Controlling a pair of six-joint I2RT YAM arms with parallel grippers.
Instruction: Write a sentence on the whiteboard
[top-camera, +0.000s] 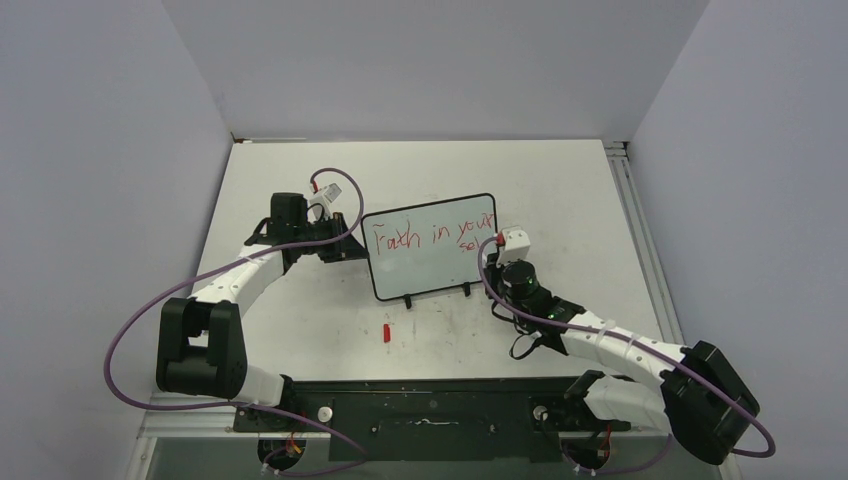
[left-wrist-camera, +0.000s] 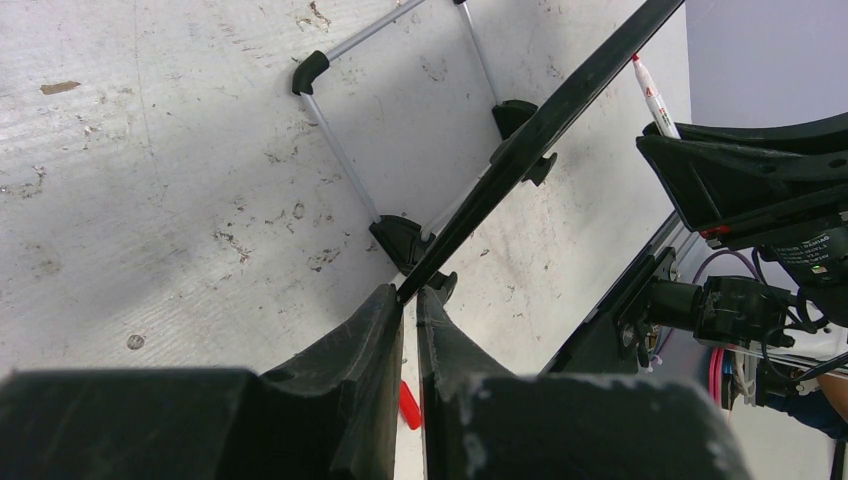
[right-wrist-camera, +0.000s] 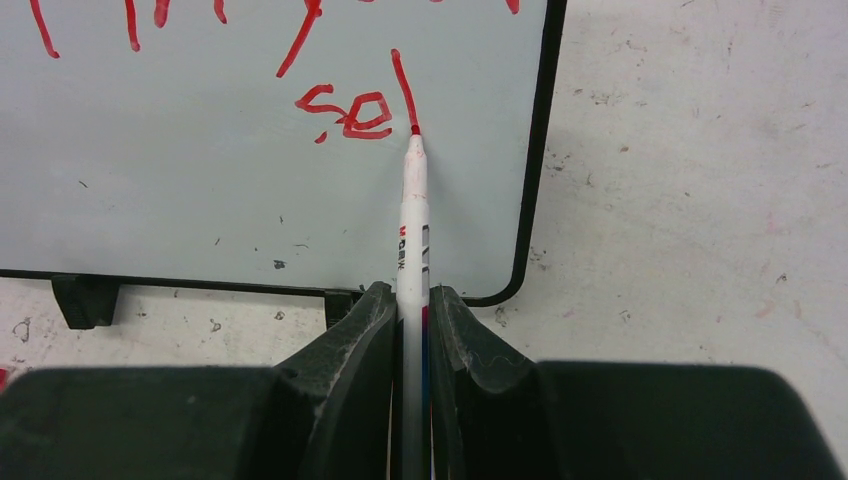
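Your right gripper (right-wrist-camera: 412, 300) is clamped on the marker (right-wrist-camera: 413, 215), long axis pointing to 12 o'clock, red tip touching the whiteboard (right-wrist-camera: 180, 200) at the foot of the sentence (right-wrist-camera: 352, 112)'s "l". Your left gripper (left-wrist-camera: 410, 300) pinches the board's 9 o'clock edge; it stands mid-table (top-camera: 560, 200).

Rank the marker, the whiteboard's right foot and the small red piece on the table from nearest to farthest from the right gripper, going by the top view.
1. marker: clamped in the right gripper, tip on the board.
2. right foot of the whiteboard: just left of the gripper, at the board's near edge.
3. small red piece: on the tabletop in front of the board, farther left.
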